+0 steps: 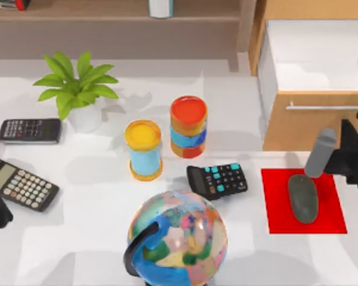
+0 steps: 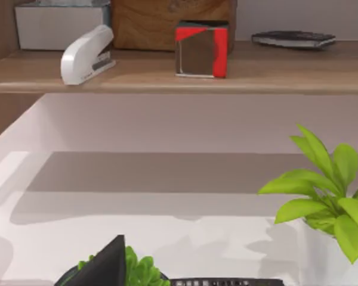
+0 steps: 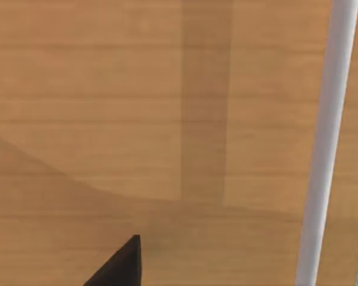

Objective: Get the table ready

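Three calculators lie on the worktop (image 1: 95, 250): a black one (image 1: 30, 130) at its left edge, a second dark one with pale keys (image 1: 25, 185) nearer the front-left beside my parked left arm, and a third with teal keys (image 1: 218, 180) at the centre. Around that one stand a yellow-lidded canister (image 1: 143, 149), a red-lidded canister (image 1: 188, 126) just beside it, a globe (image 1: 179, 238) at the front edge and a potted plant (image 1: 76, 89) toward the back left.

My right hand (image 1: 353, 156) hovers at the right edge, just off the back right corner of the red mat (image 1: 274, 205) where the grey mouse (image 1: 303, 197) lies. Whether its fingers are apart or together I cannot tell. Its wrist camera faces the wooden front of the open drawer (image 1: 313, 122) and its pale bar handle (image 3: 325, 143), both close up.

I judge the step in hand to concern that drawer (it stands pulled out over the back right of the worktop), either stowing something or shutting it. Next I would need to square the hand to the handle or panel and move straight along the drawer's travel, keeping clear of the mouse. My left wrist camera looks at the shelf (image 2: 179, 74) with a white stapler (image 2: 86, 53).
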Controlling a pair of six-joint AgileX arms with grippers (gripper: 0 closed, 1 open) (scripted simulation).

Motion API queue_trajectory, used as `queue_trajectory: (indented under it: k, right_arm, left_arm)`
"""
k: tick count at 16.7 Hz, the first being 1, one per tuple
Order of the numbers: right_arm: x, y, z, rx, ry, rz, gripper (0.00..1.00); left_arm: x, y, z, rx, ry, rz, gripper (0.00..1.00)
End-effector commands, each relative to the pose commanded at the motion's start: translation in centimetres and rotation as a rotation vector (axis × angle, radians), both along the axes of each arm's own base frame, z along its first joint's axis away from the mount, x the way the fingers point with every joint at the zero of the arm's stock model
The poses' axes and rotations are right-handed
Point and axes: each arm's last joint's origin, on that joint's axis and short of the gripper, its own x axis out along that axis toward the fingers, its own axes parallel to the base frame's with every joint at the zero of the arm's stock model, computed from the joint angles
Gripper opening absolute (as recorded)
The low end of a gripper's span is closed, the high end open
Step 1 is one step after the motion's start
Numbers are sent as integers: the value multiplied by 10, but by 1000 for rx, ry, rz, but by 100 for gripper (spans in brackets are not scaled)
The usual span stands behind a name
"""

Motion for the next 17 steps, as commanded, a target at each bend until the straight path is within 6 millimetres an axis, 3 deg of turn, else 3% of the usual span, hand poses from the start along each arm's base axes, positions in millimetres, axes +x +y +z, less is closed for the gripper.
queue_trajectory:
  k: [10, 17]
  right_arm:
    - [0, 0, 0, 0, 0, 0, 2]
    - [0, 0, 0, 0, 0, 0, 0]
  left_arm:
    - [0, 0, 0, 0, 0, 0, 100]
    - [0, 0, 0, 0, 0, 0, 100]
